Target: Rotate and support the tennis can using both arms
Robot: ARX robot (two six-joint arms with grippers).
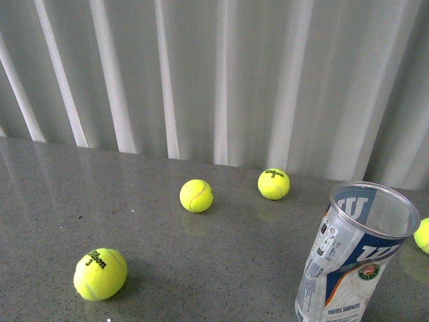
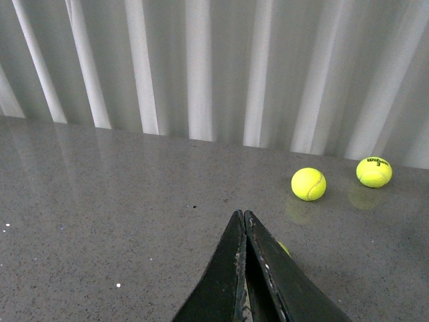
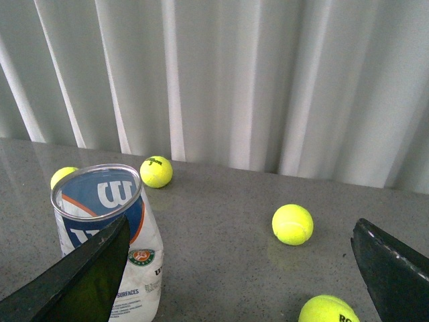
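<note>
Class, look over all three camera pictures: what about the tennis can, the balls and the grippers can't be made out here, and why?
- Tennis can: base cut off by the front view's bottom edge; in the right wrist view the right gripper's finger covers its lower side.
- One ball: cut by the front view's right edge.
- Another ball: mostly hidden behind the shut left gripper.
- Both arms: outside the front view.

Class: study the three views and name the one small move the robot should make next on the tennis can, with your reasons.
Probably slide the open right pincer sideways until it straddles the tennis can. The can stands upright and empty, one finger already beside it, nothing gripped. The left pincer is shut, away from the can, so it can support afterwards.
</note>
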